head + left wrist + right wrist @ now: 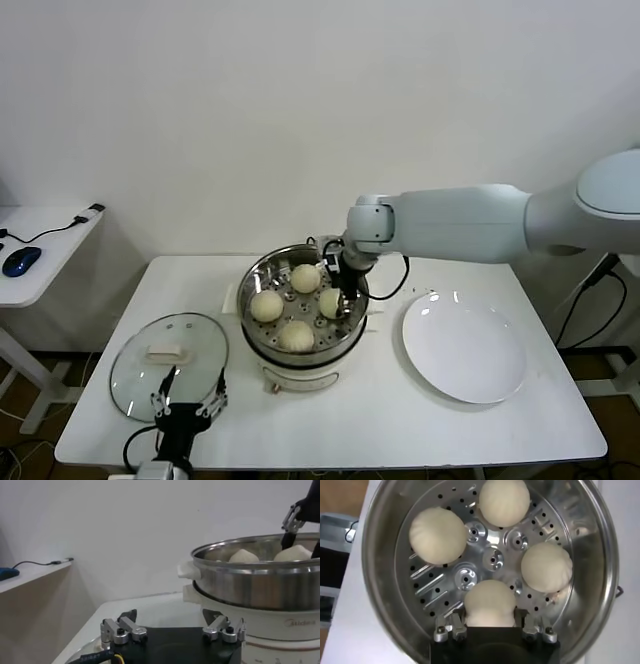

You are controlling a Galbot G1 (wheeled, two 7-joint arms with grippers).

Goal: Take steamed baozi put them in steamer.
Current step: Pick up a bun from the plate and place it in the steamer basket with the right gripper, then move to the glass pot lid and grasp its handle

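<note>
- baozi: all four buns are sitting on the perforated tray inside the steamer, and the white plate beside it is holding none.
- right gripper is reaching down into the pot with its fingers hugging the fourth bun, the one on the side nearest the plate; whether the grip is easing off cannot be told for sure.
- doing this step well likely means opening the fingers fully before lifting, so the soft dough is not dragged or pinched.
- lifting straight up looks safest, since the neighbouring buns and the pot wall are sitting close by.
- keeping clear of the steel rim on the way out would avoid nudging the pot.
- left gripper is waiting with fingers spread wide, holding nothing, just over the near edge of the glass lid; the lid is probably the next job.
</note>
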